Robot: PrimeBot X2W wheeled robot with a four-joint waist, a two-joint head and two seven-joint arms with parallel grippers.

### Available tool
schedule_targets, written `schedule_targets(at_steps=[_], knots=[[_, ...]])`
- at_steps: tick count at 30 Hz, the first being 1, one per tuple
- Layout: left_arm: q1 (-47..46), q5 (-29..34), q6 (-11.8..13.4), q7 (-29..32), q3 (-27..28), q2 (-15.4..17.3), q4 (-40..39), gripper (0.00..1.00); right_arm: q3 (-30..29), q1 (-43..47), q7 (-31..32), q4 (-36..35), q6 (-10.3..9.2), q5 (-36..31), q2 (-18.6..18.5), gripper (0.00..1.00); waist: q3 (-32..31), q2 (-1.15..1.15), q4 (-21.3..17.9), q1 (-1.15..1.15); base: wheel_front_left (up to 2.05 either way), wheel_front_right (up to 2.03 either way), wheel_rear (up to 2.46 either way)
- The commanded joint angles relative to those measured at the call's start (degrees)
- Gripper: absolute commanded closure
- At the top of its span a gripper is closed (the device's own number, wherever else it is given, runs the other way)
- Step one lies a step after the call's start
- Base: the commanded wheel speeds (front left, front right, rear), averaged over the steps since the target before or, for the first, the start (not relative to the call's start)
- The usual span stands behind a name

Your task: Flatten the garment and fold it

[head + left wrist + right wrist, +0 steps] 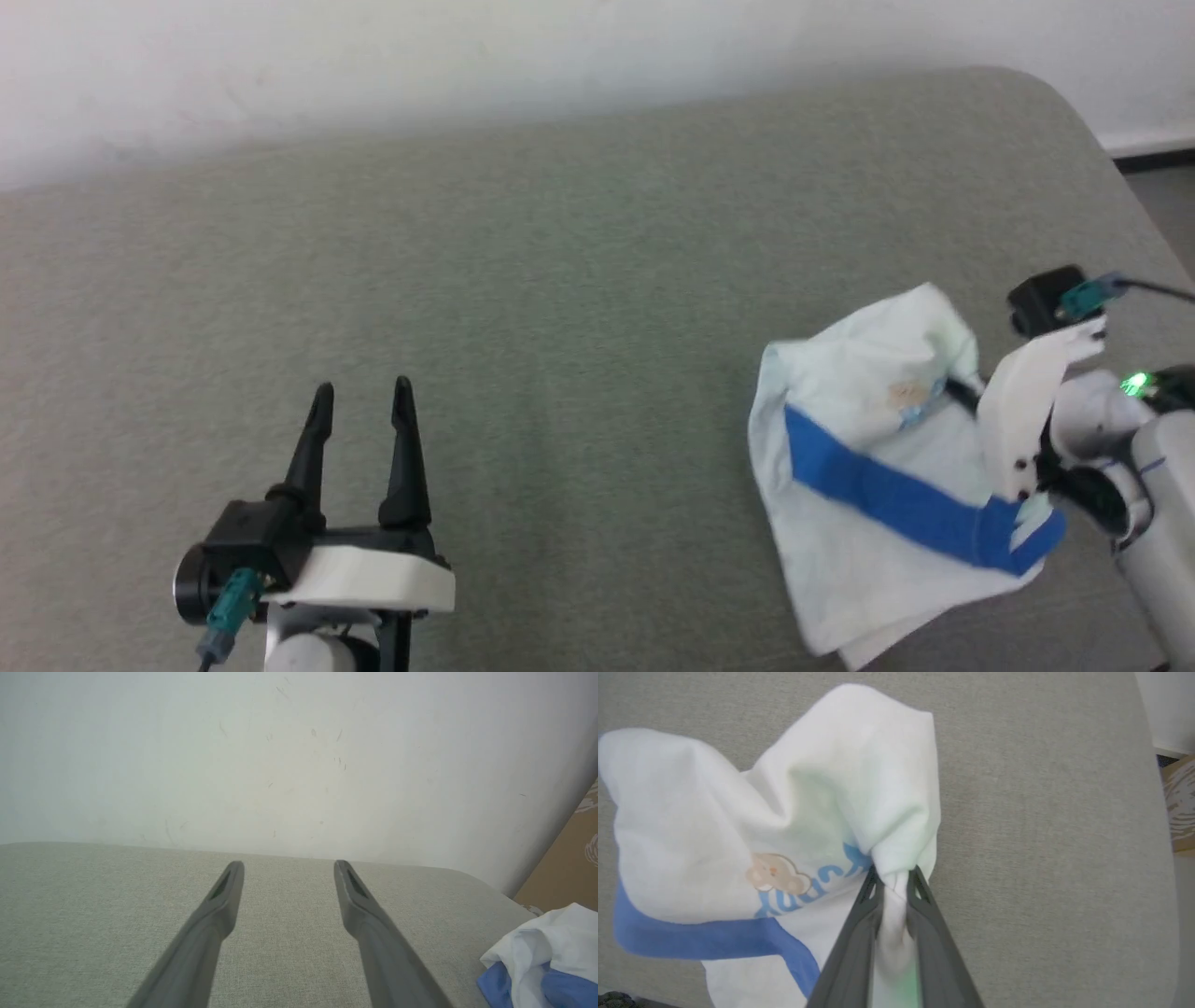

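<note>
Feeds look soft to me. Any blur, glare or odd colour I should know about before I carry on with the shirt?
Head view: soft overall, wall washed out, yet the shirt stands out plainly. Left wrist view: even light; the left gripper blurs toward the bottom edge. Right wrist view: print fairly sharp; cloth in the right gripper smears near the lens, tinged green.
</note>
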Motion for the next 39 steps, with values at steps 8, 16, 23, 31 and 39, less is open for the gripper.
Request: schedule_targets(at_steps=[8, 16, 23, 31, 39], knots=[[-9.80, 3.20, -1.62, -0.27, -1.57, -0.01, -0.25, 0.00, -4.22, -8.87, -11.02, 7.90, -0.06, -4.43, -4.00, 1.00, 15.00, 0.00, -10.35, 0.01, 0.00, 0.00, 0.00], [-15.77, 5.01, -2.96, -0.27, -2.38, 0.03, 0.18, 0.00, -10.01, -16.43, -24.88, 19.65, -0.06, -9.86, -6.03, 1.00, 21.67, 0.00, -8.86, 0.01, 0.00, 0.00, 0.00], [-16.81, 5.15, -3.12, -0.27, -2.40, 0.00, 0.87, 0.00, -13.44, -19.97, -37.86, 29.52, -0.06, -15.32, -3.41, 0.00, 23.15, 0.00, -7.60, 0.01, 0.00, 0.00, 0.00], [-15.50, 4.78, -3.16, -0.27, -1.23, -0.02, 1.79, 0.00, -16.82, -19.54, -48.24, 35.35, -0.06, -23.42, -4.04, 0.00, 20.04, 0.00, -6.89, 0.01, 0.00, 0.00, 0.00], [-10.30, 3.08, -2.38, -0.27, 0.41, -0.04, 2.47, 0.00, -23.51, -7.77, -50.44, 24.76, -0.06, -32.23, 0.07, 0.00, 11.23, 0.00, -6.12, 0.01, 0.00, 0.00, 0.00]])
